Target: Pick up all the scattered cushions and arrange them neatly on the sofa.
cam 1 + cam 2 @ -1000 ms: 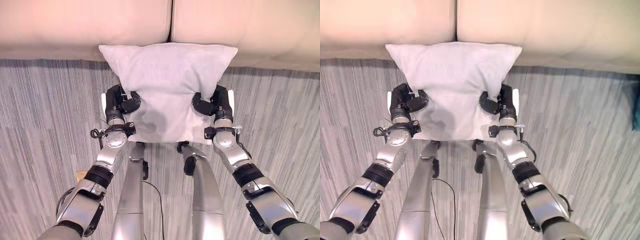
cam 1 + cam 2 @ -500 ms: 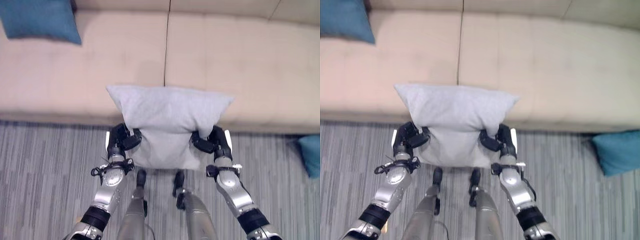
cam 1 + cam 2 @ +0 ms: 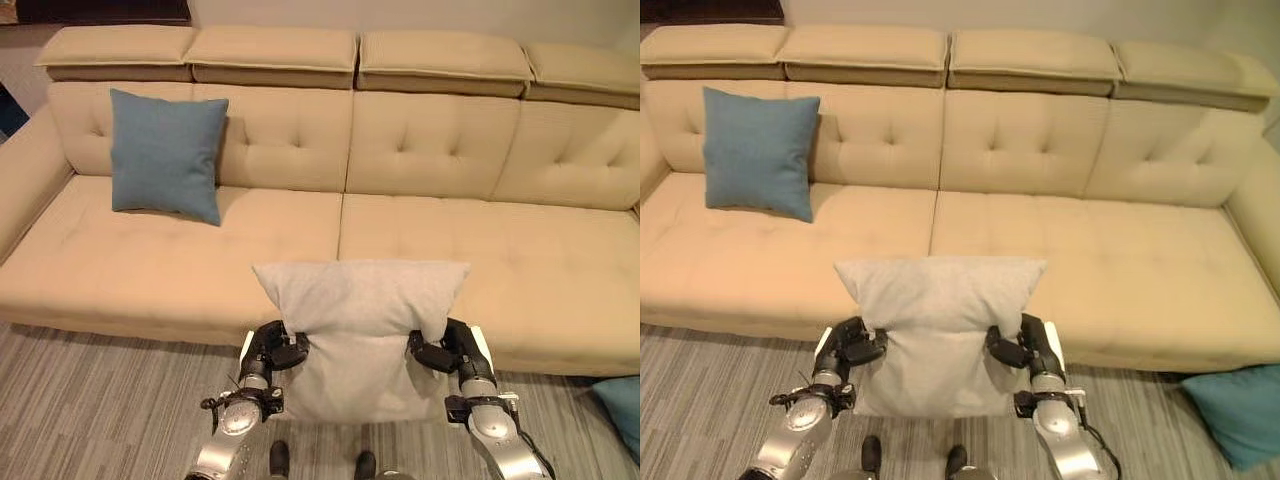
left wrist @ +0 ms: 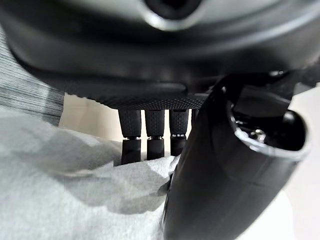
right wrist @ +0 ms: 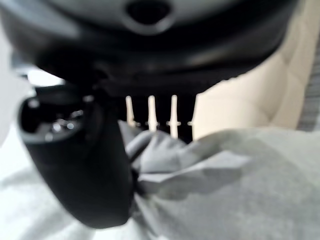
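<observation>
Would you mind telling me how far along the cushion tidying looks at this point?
Done: one blue cushion stands against the sofa backrest. In hand: the left hand and right hand grip the grey cushion by its sides, held in front of the seat, not yet placed. Left: a teal cushion lies on the floor at the right.

A home living room, by the look of it: long beige sofa (image 3: 420, 250) with button-tufted back and padded headrests against a pale wall, square blue fabric cushion (image 3: 166, 155) propped upright at its left end, teal cushion (image 3: 1235, 412) lying on grey striped carpet (image 3: 90, 400).
</observation>
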Robot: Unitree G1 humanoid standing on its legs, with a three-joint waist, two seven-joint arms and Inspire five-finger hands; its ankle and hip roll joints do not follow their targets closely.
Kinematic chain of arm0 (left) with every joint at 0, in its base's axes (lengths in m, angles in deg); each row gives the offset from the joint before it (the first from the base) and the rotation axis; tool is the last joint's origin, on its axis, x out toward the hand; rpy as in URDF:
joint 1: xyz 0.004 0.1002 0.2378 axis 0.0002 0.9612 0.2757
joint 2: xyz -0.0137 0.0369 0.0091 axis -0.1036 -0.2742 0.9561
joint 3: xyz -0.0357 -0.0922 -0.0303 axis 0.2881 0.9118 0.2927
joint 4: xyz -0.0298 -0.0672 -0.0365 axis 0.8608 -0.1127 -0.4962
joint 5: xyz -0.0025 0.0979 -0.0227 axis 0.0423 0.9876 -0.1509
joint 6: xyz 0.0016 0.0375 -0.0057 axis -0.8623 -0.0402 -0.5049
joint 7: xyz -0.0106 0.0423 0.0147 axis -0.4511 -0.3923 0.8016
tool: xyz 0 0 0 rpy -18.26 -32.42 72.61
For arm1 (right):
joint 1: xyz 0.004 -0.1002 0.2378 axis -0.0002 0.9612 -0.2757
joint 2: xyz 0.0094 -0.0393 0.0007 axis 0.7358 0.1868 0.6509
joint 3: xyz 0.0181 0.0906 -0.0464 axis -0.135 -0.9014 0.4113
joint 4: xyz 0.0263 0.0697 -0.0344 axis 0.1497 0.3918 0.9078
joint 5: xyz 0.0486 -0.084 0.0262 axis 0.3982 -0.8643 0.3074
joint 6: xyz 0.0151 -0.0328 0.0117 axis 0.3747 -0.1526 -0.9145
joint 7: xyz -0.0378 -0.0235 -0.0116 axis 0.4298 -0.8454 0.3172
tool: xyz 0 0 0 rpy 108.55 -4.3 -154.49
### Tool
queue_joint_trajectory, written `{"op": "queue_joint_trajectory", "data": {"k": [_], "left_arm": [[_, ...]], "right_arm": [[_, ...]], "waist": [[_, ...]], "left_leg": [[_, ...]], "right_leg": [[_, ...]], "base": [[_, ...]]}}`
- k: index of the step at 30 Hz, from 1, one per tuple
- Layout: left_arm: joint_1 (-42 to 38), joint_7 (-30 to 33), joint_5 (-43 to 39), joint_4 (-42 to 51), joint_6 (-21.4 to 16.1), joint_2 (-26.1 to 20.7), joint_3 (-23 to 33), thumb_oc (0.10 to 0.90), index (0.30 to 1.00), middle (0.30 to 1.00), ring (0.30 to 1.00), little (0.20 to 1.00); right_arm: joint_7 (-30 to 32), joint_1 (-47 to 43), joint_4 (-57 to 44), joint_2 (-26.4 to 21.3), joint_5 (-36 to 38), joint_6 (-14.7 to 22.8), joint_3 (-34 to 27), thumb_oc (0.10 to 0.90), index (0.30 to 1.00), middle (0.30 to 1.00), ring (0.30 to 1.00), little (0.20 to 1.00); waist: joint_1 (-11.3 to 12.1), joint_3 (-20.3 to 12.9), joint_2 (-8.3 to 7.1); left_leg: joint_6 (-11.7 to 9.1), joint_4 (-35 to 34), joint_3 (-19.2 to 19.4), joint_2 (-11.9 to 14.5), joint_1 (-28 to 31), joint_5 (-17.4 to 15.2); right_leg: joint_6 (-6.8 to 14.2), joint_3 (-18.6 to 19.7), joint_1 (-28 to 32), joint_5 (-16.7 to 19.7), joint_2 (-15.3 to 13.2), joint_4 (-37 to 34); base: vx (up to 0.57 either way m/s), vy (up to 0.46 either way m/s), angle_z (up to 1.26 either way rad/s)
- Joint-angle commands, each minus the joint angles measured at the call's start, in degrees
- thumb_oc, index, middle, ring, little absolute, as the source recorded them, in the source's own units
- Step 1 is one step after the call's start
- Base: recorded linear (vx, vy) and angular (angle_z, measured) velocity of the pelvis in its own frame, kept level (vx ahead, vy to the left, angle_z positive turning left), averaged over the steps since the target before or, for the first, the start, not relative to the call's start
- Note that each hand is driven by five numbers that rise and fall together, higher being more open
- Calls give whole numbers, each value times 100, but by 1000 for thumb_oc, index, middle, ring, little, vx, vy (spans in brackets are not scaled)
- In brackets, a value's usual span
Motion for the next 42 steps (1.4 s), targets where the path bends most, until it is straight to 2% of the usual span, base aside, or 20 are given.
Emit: {"op": "queue_joint_trajectory", "data": {"k": [1,4,6,7,8,10,11,14,17,20,24,25,28,31,32,33,34,37,41,42], "left_arm": [[-330,-129,315,729,-587,-129,251,400,300,300,300,300],[-322,-112,369,791,-586,-207,331,400,300,300,300,300],[-325,-98,383,859,-595,-284,400,400,300,300,300,300],[-360,-67,374,852,-610,-325,465,400,300,300,300,300],[-376,-62,380,832,-621,-320,489,400,300,300,300,300],[-407,-52,385,775,-654,-276,516,400,300,300,300,300],[-414,-57,378,760,-679,-244,513,400,300,300,300,300],[-479,-78,351,710,-676,-175,460,400,300,300,300,300],[-557,-127,377,682,-693,-121,366,400,300,300,300,300],[-604,-190,370,627,-721,-29,273,400,300,300,300,300],[-610,-297,297,633,-691,37,161,400,300,300,300,300],[-588,-337,279,613,-669,58,112,400,300,300,300,300],[-526,-405,266,654,-621,47,111,400,300,300,300,300],[-443,-430,319,675,-545,30,121,400,300,300,300,300],[-442,-429,319,675,-545,30,121,400,300,300,300,300],[-439,-411,342,718,-535,20,135,400,300,300,300,300],[-450,-389,353,728,-534,12,139,400,300,300,300,300],[-392,-413,346,786,-543,-21,175,400,300,300,300,300],[-360,-442,380,852,-528,-100,183,400,300,300,300,300],[-355,-443,373,896,-510,-137,181,400,300,300,300,300]], "right_arm": [[44,-700,-828,106,57,580,-60,400,300,300,300,300],[-44,-797,-829,204,95,585,53,400,300,300,300,300],[-89,-893,-851,240,73,593,123,400,300,300,300,300],[-105,-957,-888,282,60,613,174,400,300,300,300,300],[-120,-973,-898,302,30,618,191,400,300,300,300,300],[-125,-1008,-898,289,-46,613,194,400,300,300,300,300],[-118,-1040,-860,243,-56,597,203,400,300,300,300,300],[-109,-1024,-840,211,-6,599,178,400,300,300,300,300],[-100,-956,-853,177,21,627,157,400,300,300,300,300],[-90,-825,-810,110,-7,623,85,400,300,300,300,300],[-109,-634,-876,-32,13,619,-56,400,300,300,300,300],[-119,-564,-872,-74,71,629,-78,400,300,300,300,300],[-158,-473,-872,-81,148,622,-129,400,300,300,300,300],[-174,-401,-883,-60,178,609,-184,400,300,300,300,300],[-174,-401,-883,-60,178,609,-184,400,300,300,300,300],[-146,-425,-852,-25,196,593,-178,400,300,300,300,300],[-114,-459,-828,-9,194,587,-177,400,300,300,300,300],[-145,-492,-860,33,125,578,-141,400,300,300,300,300],[-221,-526,-925,100,109,567,-87,400,300,300,300,300],[-246,-521,-940,158,99,563,-72,400,300,300,300,300]], "waist": [[19,-463,-314],[111,-392,-323],[127,-271,-299],[116,-163,-234],[119,-141,-221],[96,-155,-217],[53,-195,-231],[-78,-207,-261],[-120,-217,-340],[-197,-300,-355],[-297,-290,-404],[-311,-238,-430],[-279,-196,-478],[-189,-220,-477],[-189,-219,-478],[-93,-204,-441],[-51,-185,-438],[-21,-264,-361],[-8,-320,-361],[7,-345,-375]], "left_leg": [[31,195,186,-246,-110,-483],[208,276,256,-322,-44,-647],[357,336,238,-366,-25,-696],[430,390,199,-333,-20,-736],[447,394,199,-323,11,-761],[443,324,138,-374,110,-777],[415,197,103,-429,218,-790],[378,102,-29,-517,430,-900],[345,165,-187,-614,512,-1033],[159,255,-197,-515,523,-1112],[-36,1016,-76,-327,212,-1158],[-76,1532,62,-222,-30,-1091],[-3,1877,239,-122,-439,-1092],[7,1211,199,-169,-655,-824],[7,1205,199,-171,-650,-821],[-69,905,111,-225,-955,-473],[-93,857,91,-248,-1080,-393],[-36,500,27,-254,-775,-342],[68,443,105,-328,-521,-418],[165,406,169,-376,-386,-494]], "right_leg": [[514,523,406,-110,-80,-193],[647,732,217,47,-236,372],[733,922,-111,344,-319,1033],[753,1016,-415,394,-307,1519],[738,1043,-524,350,-310,1639],[648,1078,-619,179,-208,1401],[604,1081,-664,101,-78,919],[602,1183,-875,280,221,183],[576,1295,-651,404,296,-244],[487,1280,-463,391,350,-393],[398,1059,-233,315,284,-447],[326,1008,-131,249,257,-444],[264,956,8,148,206,-454],[293,962,221,40,232,-541],[293,962,224,39,231,-542],[283,1034,383,-66,297,-575],[275,1066,447,-125,304,-570],[293,1146,486,-265,296,-364],[366,1212,478,-343,166,-68],[441,1267,436,-325,75,184]], "base": [[119,169,-33],[79,178,-47],[39,189,-36],[54,155,-29],[88,119,-30],[183,33,-21],[251,-17,-9],[200,-33,12],[180,-106,36],[145,-136,30],[106,-111,54],[49,-41,24],[128,-44,17],[184,13,7],[176,52,5],[157,61,-1],[158,61,-1],[216,154,-19],[147,135,-42],[163,165,-44]]}}
